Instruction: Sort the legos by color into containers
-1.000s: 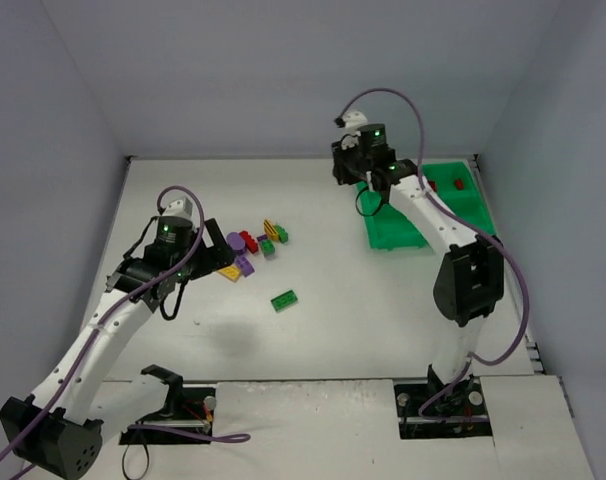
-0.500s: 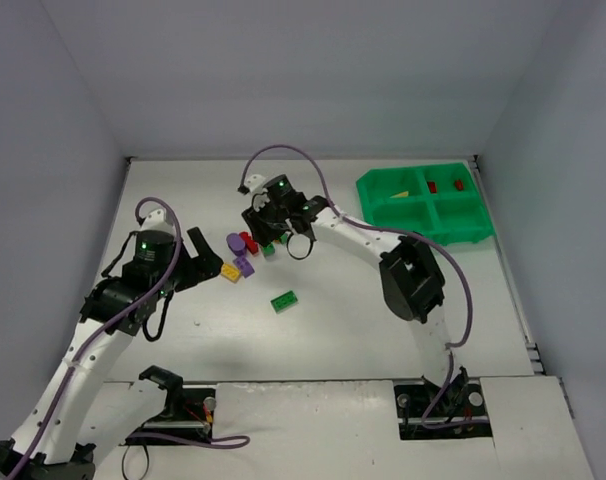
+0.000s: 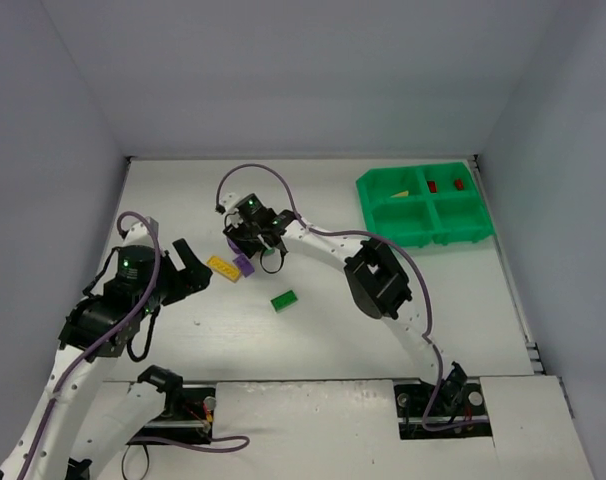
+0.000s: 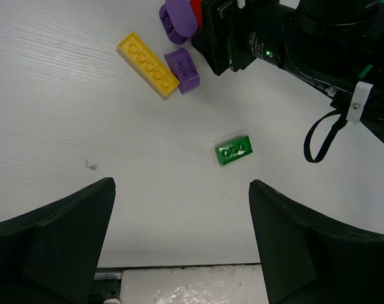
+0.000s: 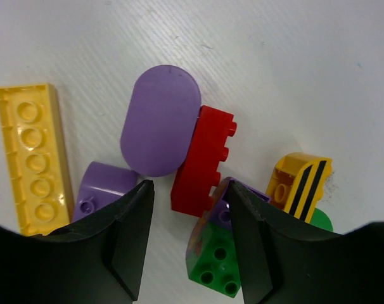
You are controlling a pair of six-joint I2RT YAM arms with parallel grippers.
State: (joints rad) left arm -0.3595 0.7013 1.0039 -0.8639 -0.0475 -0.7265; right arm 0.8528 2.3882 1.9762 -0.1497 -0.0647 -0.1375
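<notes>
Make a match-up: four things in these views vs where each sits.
Things:
1. long yellow brick
2. lone green brick
3. red brick
4. tray

Places:
a. far right corner in the top view
b. against the purple oval piece
c. touching nothing
d. beside the small purple brick

Pairs: 1-d, 2-c, 3-b, 4-a

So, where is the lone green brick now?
In the top view the green brick lies alone, left of centre, just below and to the right of the long yellow brick.
</notes>
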